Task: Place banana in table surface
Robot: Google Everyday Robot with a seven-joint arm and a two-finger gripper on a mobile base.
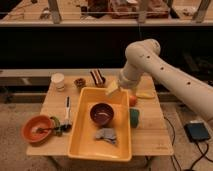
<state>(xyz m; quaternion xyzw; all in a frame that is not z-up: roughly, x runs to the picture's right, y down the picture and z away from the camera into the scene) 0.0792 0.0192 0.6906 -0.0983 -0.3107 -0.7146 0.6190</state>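
The banana [145,95], small and pale yellow, lies on the light wooden table surface [150,132] near its far right edge, just right of my arm. My gripper [114,89] hangs over the far rim of the large yellow tub [80,145], a short way left of the banana. A round orange fruit [132,100] sits between the tub and the banana.
The tub holds a dark bowl [102,113] and a grey cloth [106,134]. A green object [135,117] lies right of the tub. An orange bowl [37,128], a pen [67,107], a white cup [58,81], a small brown bowl [79,82] and a dark striped object [97,77] stand to the left and at the back.
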